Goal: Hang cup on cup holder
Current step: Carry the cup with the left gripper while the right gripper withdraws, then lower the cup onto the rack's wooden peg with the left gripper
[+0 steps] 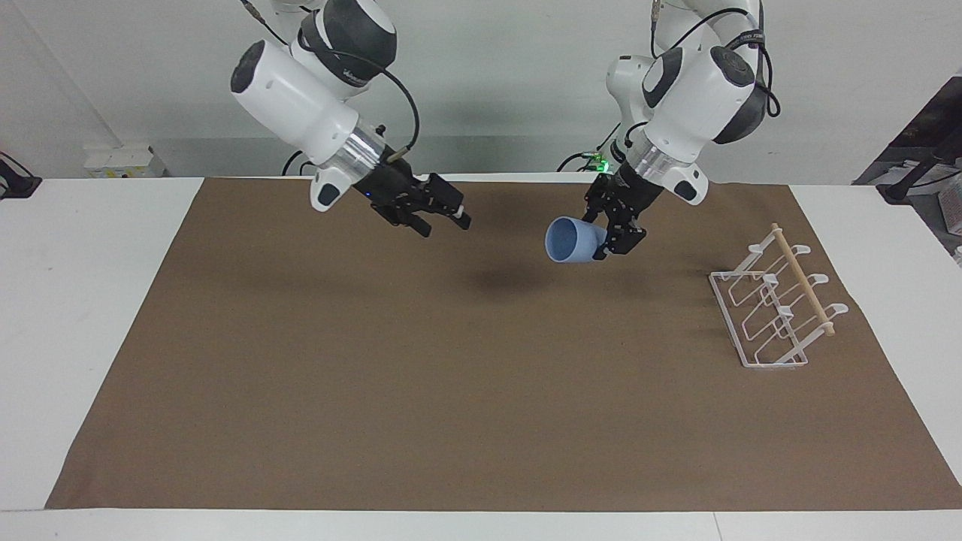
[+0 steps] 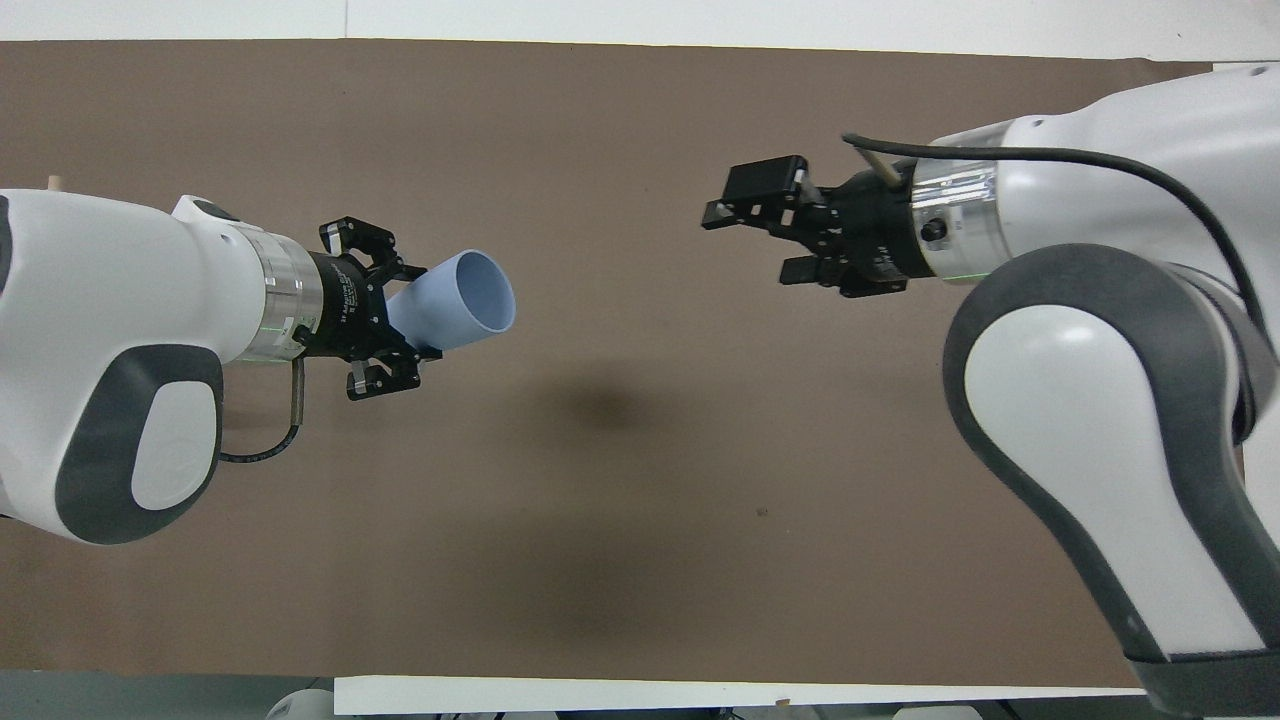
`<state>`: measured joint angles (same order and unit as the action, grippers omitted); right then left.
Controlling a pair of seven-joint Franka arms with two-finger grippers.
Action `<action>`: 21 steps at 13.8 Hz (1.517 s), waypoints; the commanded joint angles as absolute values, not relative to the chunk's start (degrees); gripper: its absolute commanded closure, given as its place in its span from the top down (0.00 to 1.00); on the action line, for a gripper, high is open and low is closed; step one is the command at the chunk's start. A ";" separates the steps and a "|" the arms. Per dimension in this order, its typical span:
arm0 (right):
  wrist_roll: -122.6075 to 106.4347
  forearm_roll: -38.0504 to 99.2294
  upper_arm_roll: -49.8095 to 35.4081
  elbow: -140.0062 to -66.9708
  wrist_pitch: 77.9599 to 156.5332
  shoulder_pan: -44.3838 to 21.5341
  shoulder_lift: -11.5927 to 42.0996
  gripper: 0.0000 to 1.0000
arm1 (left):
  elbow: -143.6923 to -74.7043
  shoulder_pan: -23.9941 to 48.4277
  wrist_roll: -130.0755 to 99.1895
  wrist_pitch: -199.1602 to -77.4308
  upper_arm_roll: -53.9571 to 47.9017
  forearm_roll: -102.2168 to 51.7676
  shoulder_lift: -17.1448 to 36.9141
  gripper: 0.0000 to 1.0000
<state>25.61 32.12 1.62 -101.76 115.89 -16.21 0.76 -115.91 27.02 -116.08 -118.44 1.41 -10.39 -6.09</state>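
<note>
The light-blue cup (image 1: 569,240) (image 2: 462,308) hangs in the air on its side, with its mouth toward the right arm's end of the table. My left gripper (image 1: 606,242) (image 2: 408,318) is shut on the cup's narrow bottom end, over the brown mat. The white wire cup holder (image 1: 774,309) stands on the mat at the left arm's end, with its wooden rod on top and no cup on its prongs. My right gripper (image 1: 445,219) (image 2: 755,240) is open with nothing in it, up over the mat and well apart from the cup.
A brown mat (image 1: 466,391) covers most of the white table (image 1: 83,285). Beyond the left arm's body, the tip of the rack's wooden rod (image 2: 55,183) peeks out in the overhead view.
</note>
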 commanded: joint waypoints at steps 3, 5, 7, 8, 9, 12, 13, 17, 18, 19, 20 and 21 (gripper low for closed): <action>19.36 13.93 0.97 -100.91 110.68 -8.99 0.53 0.99 | -114.70 23.74 -118.30 -108.12 1.49 14.79 -6.59 0.30; 16.97 9.86 1.14 -97.58 103.57 -4.94 0.53 0.99 | -114.43 22.95 -118.30 -107.49 1.58 25.79 -6.59 0.30; 15.57 6.52 1.06 -91.87 94.18 -0.29 0.53 0.99 | -113.65 21.62 -118.30 -107.84 1.58 35.72 -6.33 0.30; 13.56 5.02 1.05 -89.06 90.04 1.13 0.53 0.99 | -113.47 21.53 -118.30 -107.49 1.58 40.12 -5.37 0.30; 10.23 2.83 1.14 -85.81 85.82 2.19 0.53 0.99 | -113.03 21.53 -118.21 -106.88 1.58 46.34 -1.79 0.30; 2.92 -2.45 1.14 -81.39 78.59 4.56 0.53 0.99 | -109.78 21.53 -118.21 -101.27 1.58 57.36 4.82 0.30; 2.55 -2.81 1.14 -81.65 77.62 4.66 0.44 0.99 | -110.65 21.53 -118.21 -100.21 1.58 60.87 5.27 0.30; 2.29 -2.72 1.05 -83.32 76.29 5.98 -0.53 0.99 | -110.83 21.27 -115.68 -99.93 1.58 67.93 5.36 0.30; 2.37 -2.72 1.05 -83.32 76.46 5.98 -0.53 0.99 | -110.74 20.57 -113.58 -100.71 1.58 69.24 5.36 0.30; 2.37 -2.72 1.05 -83.41 76.46 5.98 -0.53 0.99 | -110.74 20.31 -112.42 -101.85 1.58 70.48 5.45 0.30; 2.29 -2.81 1.05 -83.67 76.38 5.98 -0.61 0.99 | -110.74 20.13 -112.06 -103.17 1.58 71.10 5.45 0.30; 2.20 -2.81 1.05 -83.76 76.38 6.15 -0.62 0.99 | -110.74 19.43 -112.06 -103.36 1.58 72.67 7.19 0.30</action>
